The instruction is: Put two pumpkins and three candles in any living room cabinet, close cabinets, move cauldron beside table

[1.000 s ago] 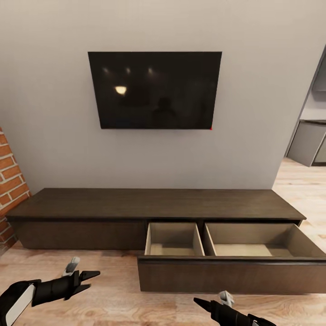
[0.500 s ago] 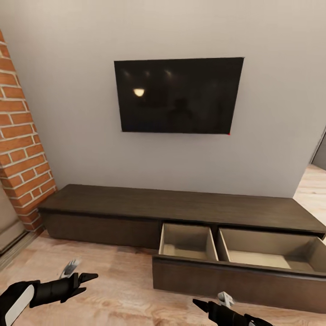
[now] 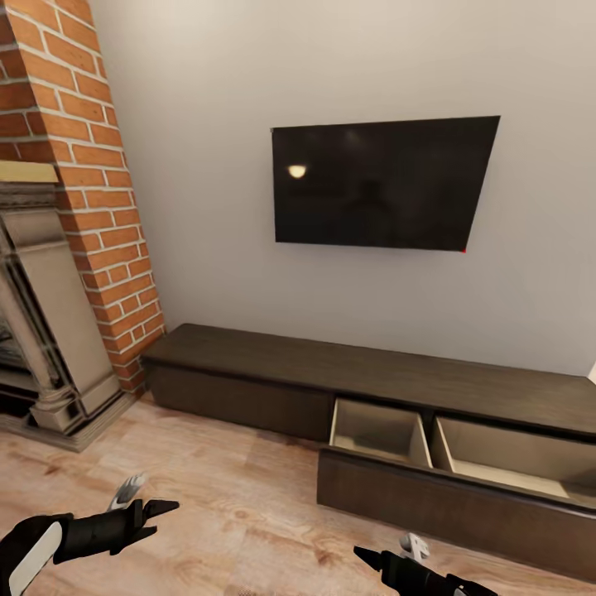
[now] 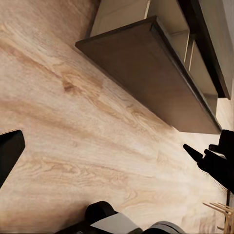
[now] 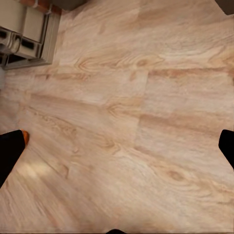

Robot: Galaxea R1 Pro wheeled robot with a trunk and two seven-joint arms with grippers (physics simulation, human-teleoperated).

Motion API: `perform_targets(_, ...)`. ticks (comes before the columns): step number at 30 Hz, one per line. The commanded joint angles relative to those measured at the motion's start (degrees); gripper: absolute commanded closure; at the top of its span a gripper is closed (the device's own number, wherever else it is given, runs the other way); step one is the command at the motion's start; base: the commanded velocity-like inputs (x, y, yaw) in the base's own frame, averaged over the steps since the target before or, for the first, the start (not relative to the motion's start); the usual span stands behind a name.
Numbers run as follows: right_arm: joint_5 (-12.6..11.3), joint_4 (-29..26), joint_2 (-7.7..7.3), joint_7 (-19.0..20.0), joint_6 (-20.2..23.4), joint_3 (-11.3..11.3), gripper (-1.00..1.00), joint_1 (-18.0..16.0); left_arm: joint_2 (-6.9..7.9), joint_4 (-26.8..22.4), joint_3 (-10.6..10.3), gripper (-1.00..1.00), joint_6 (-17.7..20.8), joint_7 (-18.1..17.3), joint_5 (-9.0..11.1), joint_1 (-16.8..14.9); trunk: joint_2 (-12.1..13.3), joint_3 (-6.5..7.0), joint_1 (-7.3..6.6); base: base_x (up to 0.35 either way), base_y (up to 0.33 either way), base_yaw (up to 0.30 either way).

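The cabinet is a long, low dark-brown unit against the grey wall, its top bare. Its wide right drawer stands pulled out, and two pale inner compartments look empty. The same drawer front appears in the left wrist view. My left gripper hovers open over the floor at the lower left, holding nothing. My right gripper is open too, low in front of the drawer, with only floorboards between its fingers. The pumpkins are out of view.
A black TV hangs on the wall above the cabinet. A red brick chimney with a stone fireplace surround stands at the left. Light wood floor stretches between me and the cabinet.
The whole picture has shifted: the camera has swung left, so cabinet and TV sit further right and the fireplace has come into view. Both grippers hold their places in the picture.
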Motion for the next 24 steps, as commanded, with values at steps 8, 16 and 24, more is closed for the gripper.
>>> perform_targets(8,-0.60,-0.06,0.71,-1.72,0.47,0.22,-1.00,-0.02,0.05,0.70,-0.18,-1.00,0.30,0.06,0.45,-0.04,3.19,1.38,-1.79,-0.092,0.009,0.274)
perform_targets(16,2.19,-0.06,2.27,-4.44,0.38,0.22,-1.00,-0.02,0.05,1.40,-0.14,-1.00,0.02,0.03,0.44,-0.11,6.40,2.82,-3.55,-0.004,0.000,0.274)
perform_targets(24,3.68,-0.06,2.48,-5.74,0.37,0.20,-1.00,-0.02,0.17,1.44,-0.23,-1.00,-0.35,-0.03,0.50,-0.11,7.20,3.18,-3.99,0.000,0.000,0.274)
